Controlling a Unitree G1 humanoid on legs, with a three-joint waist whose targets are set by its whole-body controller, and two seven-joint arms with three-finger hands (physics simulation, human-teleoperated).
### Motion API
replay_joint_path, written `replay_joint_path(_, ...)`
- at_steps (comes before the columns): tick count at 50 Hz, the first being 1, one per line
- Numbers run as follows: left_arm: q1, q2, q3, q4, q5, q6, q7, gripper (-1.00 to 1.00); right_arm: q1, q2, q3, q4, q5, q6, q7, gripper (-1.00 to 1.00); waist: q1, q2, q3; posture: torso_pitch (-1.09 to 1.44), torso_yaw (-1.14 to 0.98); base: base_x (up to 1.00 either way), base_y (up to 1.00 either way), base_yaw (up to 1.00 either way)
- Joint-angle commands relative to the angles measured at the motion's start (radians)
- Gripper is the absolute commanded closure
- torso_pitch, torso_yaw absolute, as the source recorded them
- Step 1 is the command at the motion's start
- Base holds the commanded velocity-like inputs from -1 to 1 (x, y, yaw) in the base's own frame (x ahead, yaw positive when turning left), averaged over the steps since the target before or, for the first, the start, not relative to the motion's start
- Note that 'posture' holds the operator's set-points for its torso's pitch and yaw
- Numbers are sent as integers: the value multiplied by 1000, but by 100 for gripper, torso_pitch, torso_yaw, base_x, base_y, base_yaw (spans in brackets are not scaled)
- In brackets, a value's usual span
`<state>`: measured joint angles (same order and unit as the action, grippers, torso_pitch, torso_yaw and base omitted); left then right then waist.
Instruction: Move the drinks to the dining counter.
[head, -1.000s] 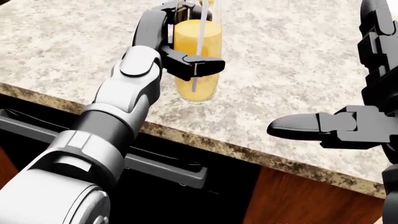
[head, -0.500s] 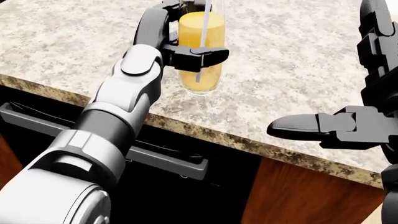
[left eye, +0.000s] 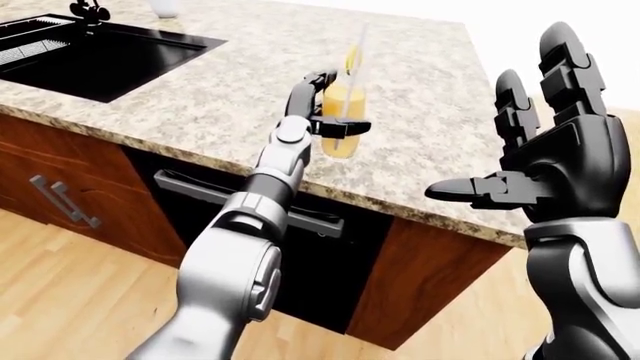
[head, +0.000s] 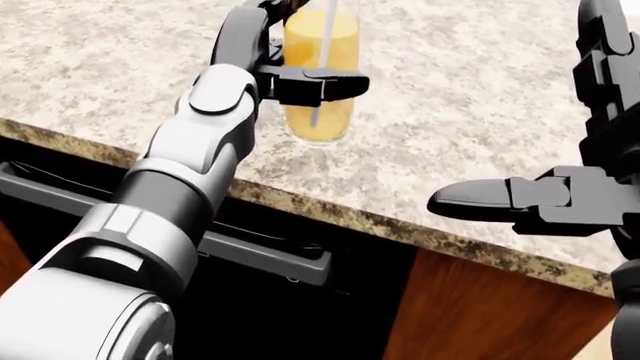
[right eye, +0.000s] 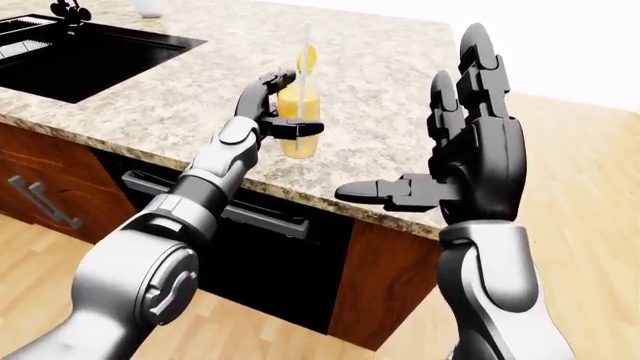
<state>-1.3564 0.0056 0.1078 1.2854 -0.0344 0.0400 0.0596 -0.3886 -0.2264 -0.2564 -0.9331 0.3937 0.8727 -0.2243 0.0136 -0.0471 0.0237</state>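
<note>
The tall clear glass of orange juice with a straw (head: 319, 71) stands at 12 o'clock on the speckled granite counter (head: 470, 112), being released by the left hand (head: 300, 79), the right hand (right eye: 450, 161) spread empty; next, I judge, drawing the left hand back.

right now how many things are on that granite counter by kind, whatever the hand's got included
glass of orange juice, being released by the left hand: 1
straw in that glass: 1
lemon slice on its rim: 1
black sink: 1
white cup, mostly cut off at the top edge: 1
total: 5
</note>
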Motion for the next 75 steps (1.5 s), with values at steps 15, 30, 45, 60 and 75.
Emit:
replay_joint_path(15, -6, 20, -12, -94, -16, -23, -21, -63, -27, -6, -5, -26, -2, -15, -8, -100, 0, -1, -30, 0, 0, 0, 0, 0)
replay_joint_path(30, 19, 15, -29, -142, -22, -5, -33, -86, -27, -8, -7, -22, 0, -19, -8, -100, 0, -1, -27, 0, 0, 0, 0, 0)
replay_joint_path(45, 85, 17, -52, -283, -22, 59, -43, -100, -22, -1, 4, -25, -14, -20, -5, -100, -1, 1, -25, 0, 0, 0, 0, 0)
replay_joint_path(60, 263, 20, -79, -616, -27, 208, -66, -100, -33, 9, 28, -29, -33, -9, -9, -100, -3, 7, -22, 0, 0, 0, 0, 0)
replay_joint_path(75, 411, 19, -94, -919, -14, 349, -86, -100, -32, 20, 31, -28, -54, -9, 6, -100, -2, 12, -21, 0, 0, 0, 0, 0)
